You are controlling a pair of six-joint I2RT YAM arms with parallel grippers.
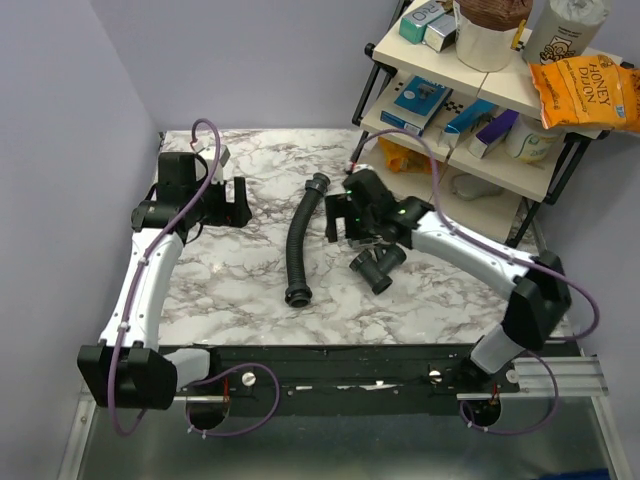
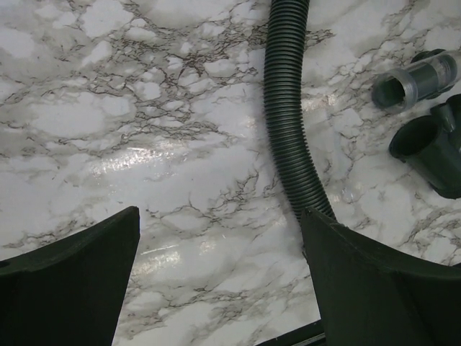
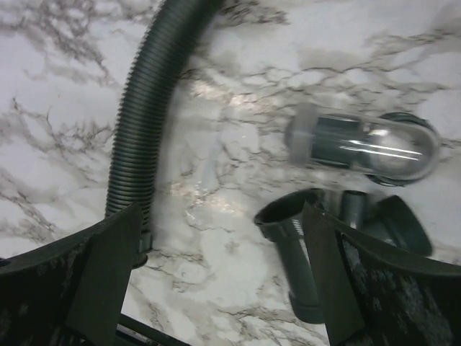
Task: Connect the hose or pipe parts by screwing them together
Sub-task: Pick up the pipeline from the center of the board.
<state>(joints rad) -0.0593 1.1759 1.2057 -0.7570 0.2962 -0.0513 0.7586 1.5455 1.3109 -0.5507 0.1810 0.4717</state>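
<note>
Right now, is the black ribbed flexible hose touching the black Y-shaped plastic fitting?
Apart. The left wrist view shows bare marble between the hose and the fitting.

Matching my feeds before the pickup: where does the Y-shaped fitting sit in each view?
Top external: the Y-shaped fitting lies right of centre on the marble.
Left wrist: at the right edge, partly cut off.
Right wrist: lower centre-right.
Shared landmark: the ribbed hose, left of the fitting in all three.

We see a marble-patterned table (image 1: 250, 270), lilac walls (image 1: 60, 120), and a shelf rack (image 1: 432, 70) holding boxes (image 1: 420, 97) at right.
</note>
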